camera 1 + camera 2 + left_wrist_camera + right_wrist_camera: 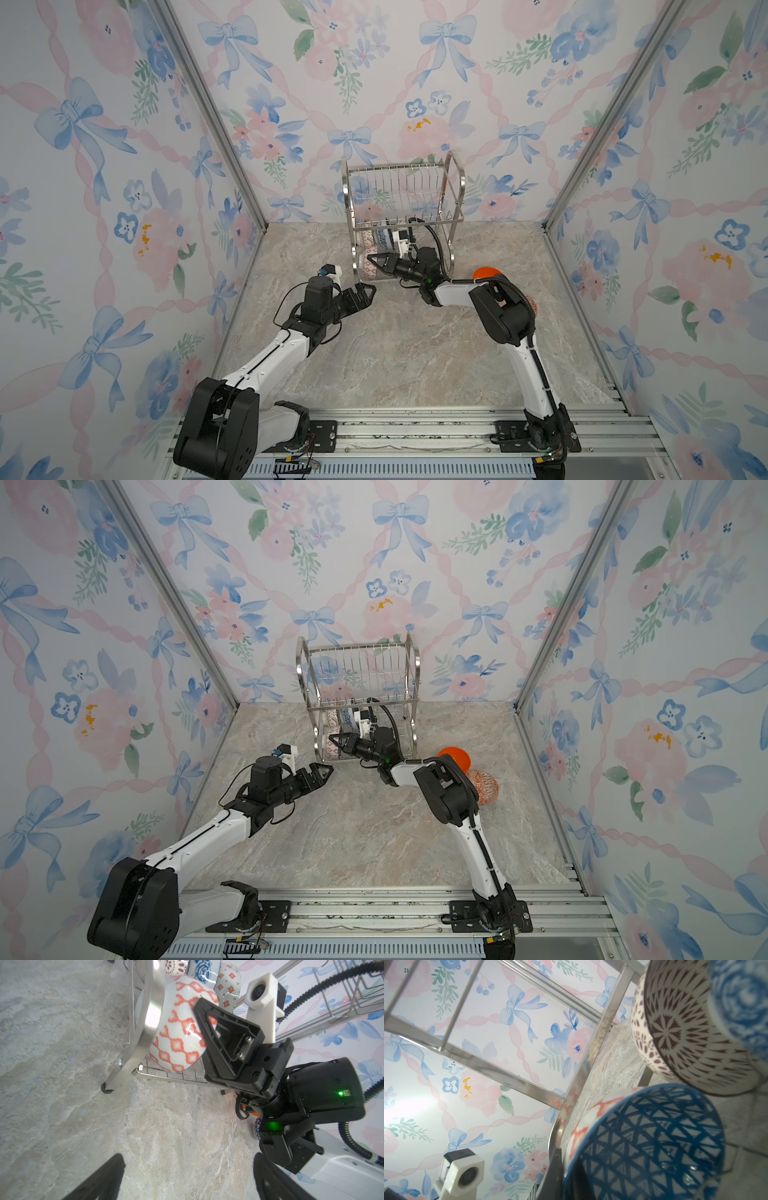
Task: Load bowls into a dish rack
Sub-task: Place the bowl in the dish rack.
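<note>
- The right arm [524, 365] rises from its base at the near edge of the counter [395, 361], folds sharply at the elbow, and sends its forearm low and leftward into the bottom tier of the dish rack [458, 178].
- We see the right pincer [371, 262] pressed together on the rim of the lattice bowl [178, 1043], which is orange outside and has blue triangles inside. The bowl is tipped on its side just inside the rack's left side frame.
- The left arm [270, 361] stretches forward from its base, wrist about level.
- The left pincer [368, 293] is spread wide above the counter, just beside the rack's front left leg.
- The dark-patterned bowl [685, 1043] and the blue floral bowl [741, 1012] stand deeper in the same tier.
- The plain orange bowl [486, 273] and the red-orange bowl [484, 785] sit on the counter by the right elbow.
</note>
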